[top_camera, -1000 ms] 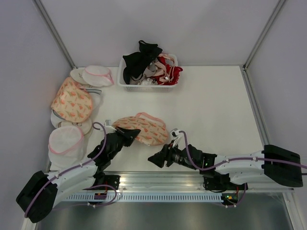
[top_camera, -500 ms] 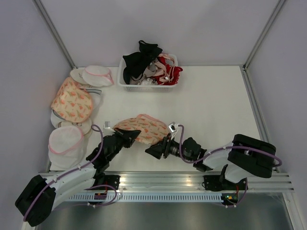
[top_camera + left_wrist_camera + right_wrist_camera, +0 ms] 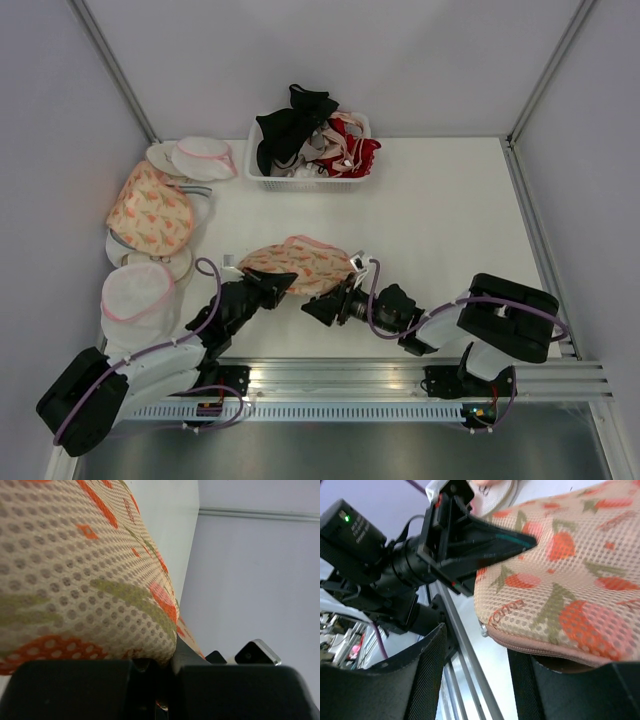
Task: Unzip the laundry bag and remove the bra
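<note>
Along the left edge of the worktop (image 3: 450,210) lay white mesh pouches (image 3: 135,292) and a second leaf-print pouch (image 3: 150,210), crowding that side from the far-left corner almost to the near edge. Just right of them, the left gripper (image 3: 283,279) reached in low from the near-left corner, its jaws clenched on the left end of the laundry bag (image 3: 305,265); the left wrist view showed the mesh fabric (image 3: 75,570) tucked down between them. The bag sat close to the near edge, about midway along it, with bare worktop between it and the white basket (image 3: 300,182) at the far edge, which held a black bra (image 3: 290,125) and a red bra (image 3: 358,152). The right gripper (image 3: 322,305) met the bag's near-right side, jaws spread wide, the pink zipper rim (image 3: 545,647) resting over one finger (image 3: 580,690). The whole right half of the worktop, out to the right edge and far-right corner, was open.
</note>
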{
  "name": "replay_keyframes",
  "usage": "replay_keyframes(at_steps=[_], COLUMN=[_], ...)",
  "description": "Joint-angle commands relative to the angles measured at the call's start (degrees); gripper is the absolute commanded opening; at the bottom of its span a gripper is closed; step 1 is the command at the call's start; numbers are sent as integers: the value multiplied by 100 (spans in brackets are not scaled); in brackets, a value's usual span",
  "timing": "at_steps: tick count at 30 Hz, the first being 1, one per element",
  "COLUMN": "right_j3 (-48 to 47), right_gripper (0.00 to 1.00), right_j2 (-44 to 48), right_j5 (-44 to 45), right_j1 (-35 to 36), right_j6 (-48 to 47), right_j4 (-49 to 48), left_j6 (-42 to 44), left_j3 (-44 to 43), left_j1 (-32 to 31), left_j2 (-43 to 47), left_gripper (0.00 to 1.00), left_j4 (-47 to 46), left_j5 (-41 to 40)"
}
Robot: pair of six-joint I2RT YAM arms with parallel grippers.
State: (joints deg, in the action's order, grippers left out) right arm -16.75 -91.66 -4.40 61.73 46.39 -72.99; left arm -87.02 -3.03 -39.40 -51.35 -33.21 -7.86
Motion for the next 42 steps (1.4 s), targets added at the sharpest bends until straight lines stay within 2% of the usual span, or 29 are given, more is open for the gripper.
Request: replay_keyframes(at_steps=[1, 6, 7, 8, 9, 10, 12, 16, 19, 20, 22, 23, 28, 31, 42], right_j3=[-135, -135, -135, -153, -161, -188, -214, -346, -678, -785, -1170, -1268, -1576, -1612, -1717], right_gripper=[56, 46, 41, 27, 20, 8, 0, 1, 0, 0, 0, 0, 0, 0, 0], right_j2=[244, 570, 605, 649, 667, 728, 807, 1228, 1658, 1782, 2062, 2151, 2958, 3311, 3769], right_j5=[868, 1345, 1407, 1416, 1399, 1381, 1284, 916, 468, 371, 89, 80, 360, 405, 651], right_j1=[-65, -65, -65, -65, -65, -65, -65, -65, -56, -65, -65, -65, -65, -65, -65], right_j6=[-420, -613, -631, -640, -640, -631, -614, -666, -920, -1008, -1419, -1518, -1993, -2046, -2125], right_j4=[-348, -40, -22, 13, 109, 188, 459, 1338, 2584, 3458, 4411, 5234, 6909, 7237, 7923], left_j6=[-368, -403, -412, -421, -447, -464, -473, -403, -158, 26, 272, 517, 1352, 1705, 2163], left_j3=[171, 162, 162, 171, 197, 215, 259, 294, 303, 294, 250, 189, 66, -22, -58], left_j1=[-244, -419, -446, -481, -481, -481, -481, -481, -438, -420, -350, -332, -104, 106, 468], left_j2=[-33, -164, -234, -261, -296, -340, -340, -147, 203, 422, 669, 862, 1224, 1294, 925], left_gripper=[2, 2, 2, 2, 2, 2, 2, 2, 2, 2, 2, 2, 2, 2, 2], left_j4=[-704, -730, -748, -783, -818, -845, -915, -758, -363, -187, 410, 638, 1630, 1984, 2047], left_j5=[531, 452, 443, 417, 417, 408, 364, 206, 13, -101, -216, -329, -576, -585, -498])
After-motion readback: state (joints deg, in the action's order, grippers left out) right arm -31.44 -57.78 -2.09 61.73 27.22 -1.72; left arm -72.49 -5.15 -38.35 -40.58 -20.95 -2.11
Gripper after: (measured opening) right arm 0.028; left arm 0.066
